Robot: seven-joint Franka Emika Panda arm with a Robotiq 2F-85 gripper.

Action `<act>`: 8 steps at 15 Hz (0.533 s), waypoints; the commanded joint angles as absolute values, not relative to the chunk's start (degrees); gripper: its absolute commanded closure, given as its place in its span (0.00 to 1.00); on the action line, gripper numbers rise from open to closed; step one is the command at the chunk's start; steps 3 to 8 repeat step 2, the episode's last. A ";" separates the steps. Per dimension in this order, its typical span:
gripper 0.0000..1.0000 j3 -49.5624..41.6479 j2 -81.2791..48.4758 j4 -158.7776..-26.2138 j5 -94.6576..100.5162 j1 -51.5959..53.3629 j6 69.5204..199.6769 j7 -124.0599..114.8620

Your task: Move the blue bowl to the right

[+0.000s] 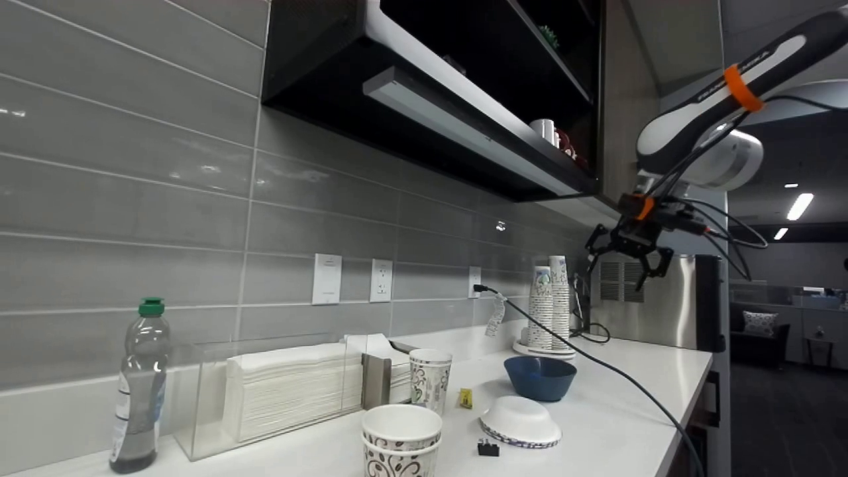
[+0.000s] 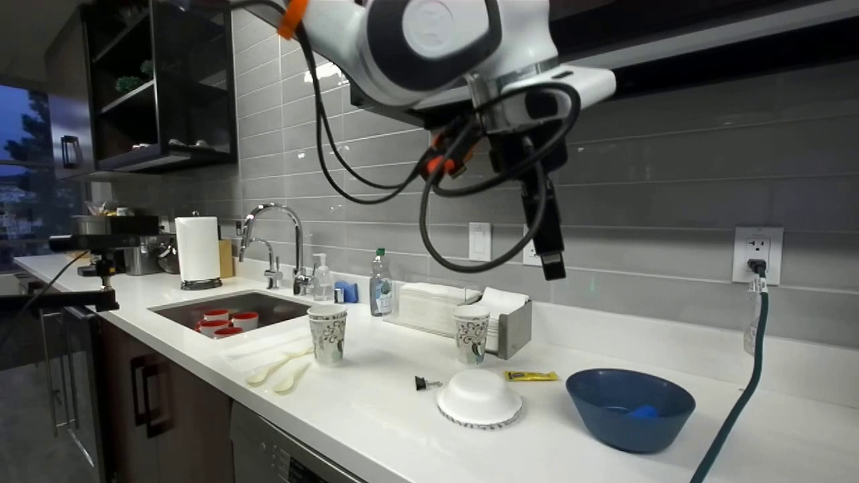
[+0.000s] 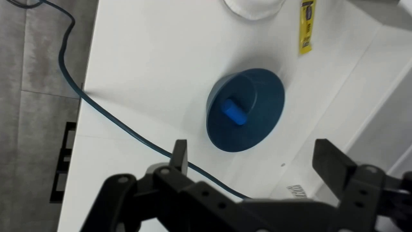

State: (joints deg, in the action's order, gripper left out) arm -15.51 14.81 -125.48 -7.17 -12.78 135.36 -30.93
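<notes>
The blue bowl [image 2: 631, 433] stands upright on the white table [image 2: 772, 446], with a small bright-blue cylinder [image 3: 234, 111] lying inside it. The hand [image 3: 251, 156] is higher than the bowl and apart from it, its two fingers spread wide. A dark teal power cable [image 3: 125, 128] runs past the bowl.

In an exterior view, to the left of the bowl and near it, lie a yellow packet [image 2: 531, 376] and an upturned white paper bowl [image 2: 478, 394]; whatever the latter covers is hidden. Farther left of the bowl is a black binder clip [image 2: 422, 384], and behind that row an upright patterned paper cup [image 2: 472, 335], its inside out of sight. Next comes a napkin holder [image 2: 517, 334] with folded white napkins [image 2: 436, 293] in it, then some nested patterned cups [image 2: 329, 339], well apart from the bowl. Beyond the bowl in an exterior view, two tall stacks of paper cups [image 1: 541, 315] rise from a round white base [image 1: 550, 353].

Well away from the bowl, near the wall, stands a clear green-capped bottle [image 2: 380, 292]; how full it is, I cannot tell. Farther still from the bowl, the sink [image 2: 278, 306] holds several red-and-white mugs [image 2: 245, 323].
</notes>
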 commanded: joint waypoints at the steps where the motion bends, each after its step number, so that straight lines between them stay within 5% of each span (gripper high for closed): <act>1: 0.00 -14.50 17.77 -126.19 -10.29 -14.51 133.22 -27.19; 8: 0.00 -14.88 20.97 -127.23 -12.00 -14.58 131.64 -24.93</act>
